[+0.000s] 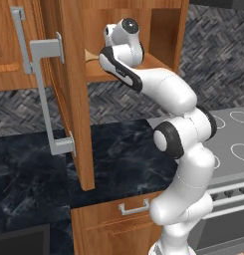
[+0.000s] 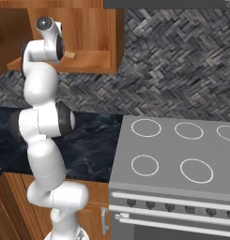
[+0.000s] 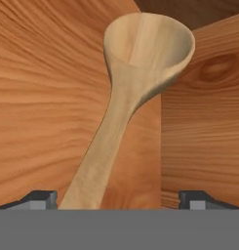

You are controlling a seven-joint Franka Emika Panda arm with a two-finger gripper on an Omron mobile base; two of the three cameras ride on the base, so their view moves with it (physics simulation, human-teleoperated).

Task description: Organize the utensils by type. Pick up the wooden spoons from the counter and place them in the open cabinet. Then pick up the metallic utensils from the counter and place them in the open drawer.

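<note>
Reaching into the open cabinet [image 1: 76,74] in the left base view, hand over the shelf — a tan tip of the large wooden spoon [image 1: 91,58] just beside it. Same reach in the right base view, handle end poking past the wrist at the shelf edge. From the hand view: gripper [image 3: 118,200] spread wide, gripping nothing, spoon handle between the fingertips [image 3: 43,199] yet apart from both. Risk on backing out — a finger catching the handle, dragging the spoon off the shelf.
</note>
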